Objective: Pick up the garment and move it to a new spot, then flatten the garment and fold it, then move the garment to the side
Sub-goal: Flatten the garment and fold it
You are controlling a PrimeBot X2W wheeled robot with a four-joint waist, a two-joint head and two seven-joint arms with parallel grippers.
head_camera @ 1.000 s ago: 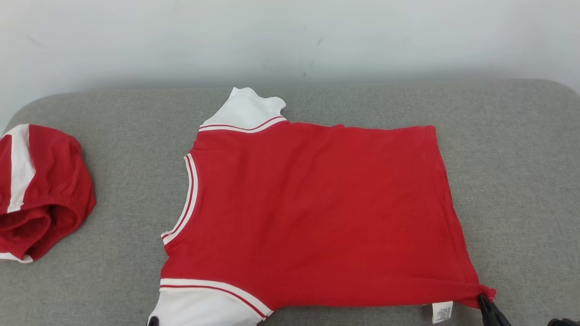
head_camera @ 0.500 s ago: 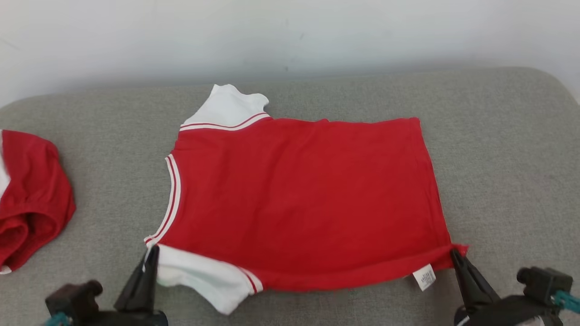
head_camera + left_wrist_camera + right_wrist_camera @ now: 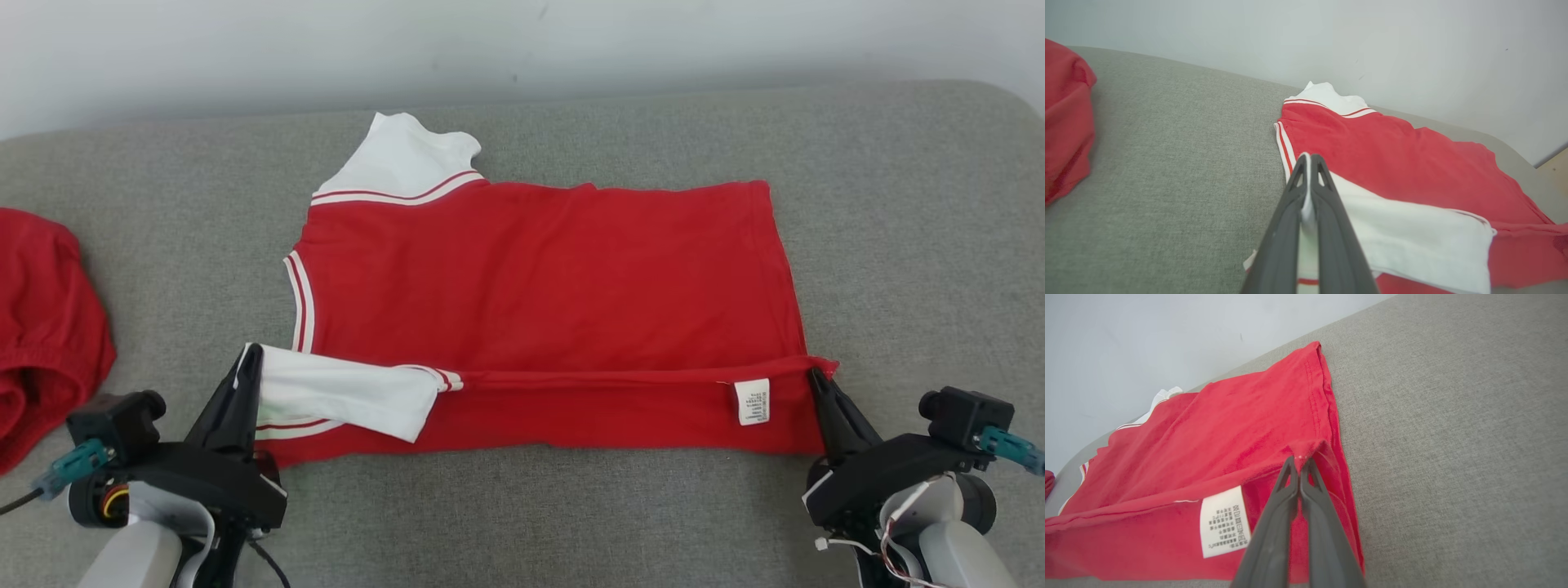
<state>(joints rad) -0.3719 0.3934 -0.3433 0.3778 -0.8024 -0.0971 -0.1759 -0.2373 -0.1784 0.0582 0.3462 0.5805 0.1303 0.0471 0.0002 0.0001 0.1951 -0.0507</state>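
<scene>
**A:** What is seen from the head view?

**B:** The left end effector (image 3: 251, 353) is closed on the white sleeve (image 3: 343, 394) of the red garment (image 3: 539, 269). The right end effector (image 3: 816, 377) is closed on the hem corner (image 3: 823, 366). Between the two, the near edge is lifted and turned over. The rest of the garment is spread on the grey fabric surface (image 3: 898, 245) beyond both. A white label (image 3: 752, 401) is shown just left of the right end effector. A second red cloth (image 3: 45, 327) is found well left of the left end effector.

**A:** And from the left wrist view?

**B:** White sleeve (image 3: 1412, 241) fabric is pinched between the shut fingers of the left end effector (image 3: 1308, 157). The red garment (image 3: 1404, 163) is laid ahead and to its right, and the second red cloth (image 3: 1065, 122) far to its left.

**A:** From the right wrist view?

**B:** The hem corner (image 3: 1306, 447) is clamped at the tips of the right end effector (image 3: 1299, 461). The label (image 3: 1224, 520) is seen just left of the fingers, and the grey fabric surface (image 3: 1453, 437) to their right.
</scene>
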